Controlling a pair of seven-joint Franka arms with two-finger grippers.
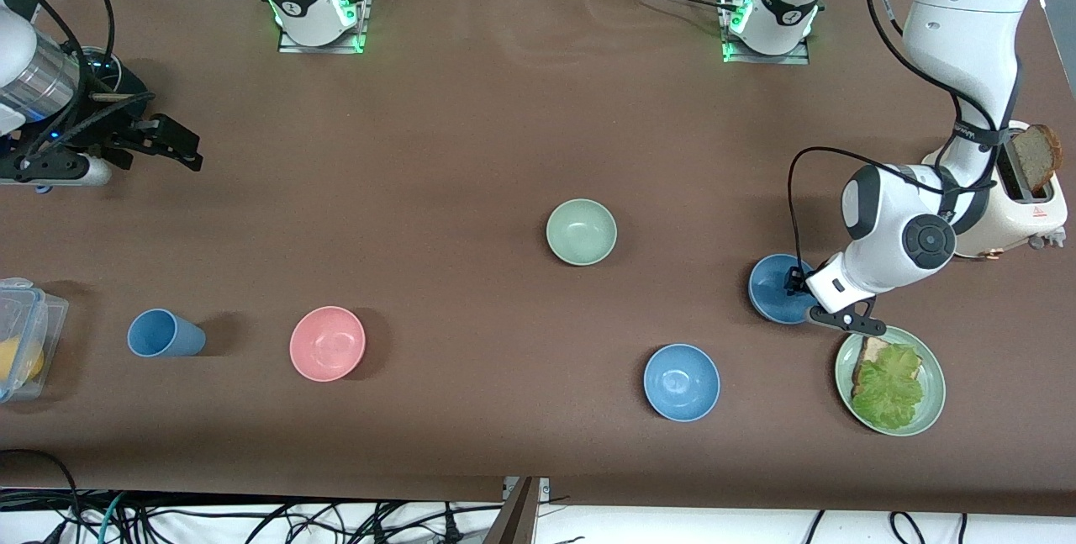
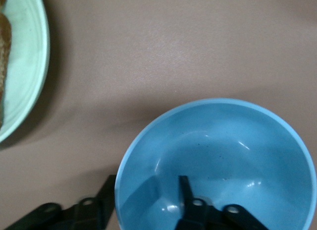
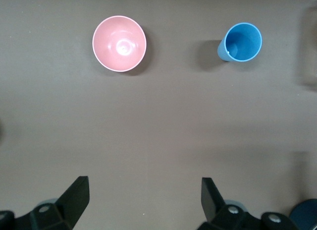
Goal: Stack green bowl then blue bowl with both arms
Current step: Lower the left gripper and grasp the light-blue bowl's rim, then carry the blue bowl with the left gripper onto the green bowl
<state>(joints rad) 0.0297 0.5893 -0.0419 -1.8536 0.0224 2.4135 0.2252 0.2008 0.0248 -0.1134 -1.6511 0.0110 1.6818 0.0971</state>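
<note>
Blue bowl (image 2: 218, 160), the one just beside the green plate (image 1: 929, 409) of bread and lettuce and a little farther from the front camera than that plate, is what the coming move turns on: the left gripper (image 2: 143, 202) straddles its rim, one finger (image 2: 187, 198) down inside the bowl and the other outside the wall, so the wall lies between the jaws. They stand partly closed around the rim; whether they have pinched it tight I cannot tell. This bowl is small, round, plain mid-blue with a glossy inside. A second blue bowl (image 1: 682, 382), alike in looks, sits beside the plate toward the right arm's end of the surface, clear of both arms. Green bowl (image 1: 581, 231), pale sage and matte, stands alone and empty, farther from the front camera than the plate and well apart from it; the left arm is the nearer one. The right gripper (image 3: 143, 200) waits with its jaws wide apart and empty, over bare surface at its own end.
</note>
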